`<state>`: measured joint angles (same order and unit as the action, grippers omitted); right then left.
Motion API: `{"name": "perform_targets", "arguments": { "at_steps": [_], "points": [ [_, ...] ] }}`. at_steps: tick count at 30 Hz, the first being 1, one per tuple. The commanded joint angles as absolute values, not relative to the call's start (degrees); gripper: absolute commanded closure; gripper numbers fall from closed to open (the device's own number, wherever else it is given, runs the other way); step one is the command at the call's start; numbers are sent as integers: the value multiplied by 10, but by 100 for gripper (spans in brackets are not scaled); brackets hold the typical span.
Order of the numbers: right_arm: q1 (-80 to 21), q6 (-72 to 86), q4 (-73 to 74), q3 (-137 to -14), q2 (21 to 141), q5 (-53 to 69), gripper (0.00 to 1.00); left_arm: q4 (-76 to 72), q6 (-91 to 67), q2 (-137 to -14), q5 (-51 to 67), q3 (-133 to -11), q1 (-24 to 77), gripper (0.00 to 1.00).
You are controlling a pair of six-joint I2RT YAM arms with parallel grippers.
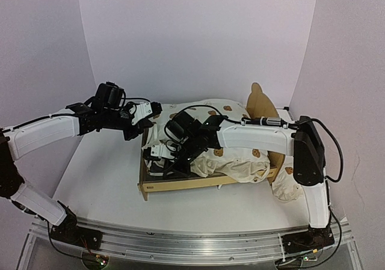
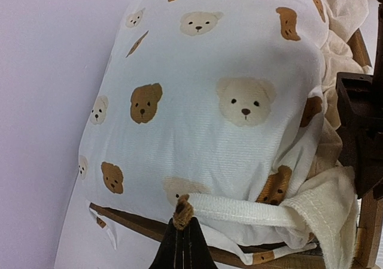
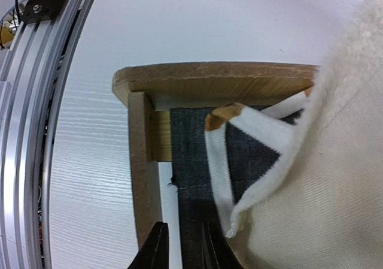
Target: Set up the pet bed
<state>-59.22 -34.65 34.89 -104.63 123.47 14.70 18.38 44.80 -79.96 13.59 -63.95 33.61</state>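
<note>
Top external view: pet bed [image 1: 180, 186] sits mid-table [image 1: 102, 174], bear-eared headboard [image 1: 260, 101] at the far right end. A bear-print cushion [image 1: 234, 156] is heaped over most of it, and a small pillow [image 1: 287, 189] lies just beside the right end.
Left gripper [image 1: 153, 110]: up at the far-left corner of the cushion. In the left wrist view its fingers [image 2: 176, 251] are pressed together with the brown tip of a cushion tie [image 2: 239, 212] right at their ends, so it looks pinched.
Right gripper [image 3: 182, 248]: fingers a little apart, nothing between them, hanging over the near-left corner by the side rail and the dark fabric base [image 3: 191, 161].
Bed handling: thin plywood, so probably light and stiff, and likely to skid if nudged.
Where to grab: a bare rail or that exposed corner, not through the fabric.
Cushion handling: soft and floppy, and tugging the tie could drag the whole frame along.
</note>
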Motion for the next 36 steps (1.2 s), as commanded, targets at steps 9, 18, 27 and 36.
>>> {"name": "perform_targets", "arguments": {
  "at_steps": [9,18,27,36],
  "points": [
    [-593,-392,308,-1051,1259,79,72,128,437,-805,106,-629,337,100],
    [-593,-421,324,-1042,1295,46,70,123,436,-809,101,-624,337,100],
    [-593,-382,333,-1041,1293,32,88,130,434,-806,102,-625,337,100],
    [-590,-215,340,-1027,1187,187,100,133,433,-798,107,-618,337,100]
  ]
}}
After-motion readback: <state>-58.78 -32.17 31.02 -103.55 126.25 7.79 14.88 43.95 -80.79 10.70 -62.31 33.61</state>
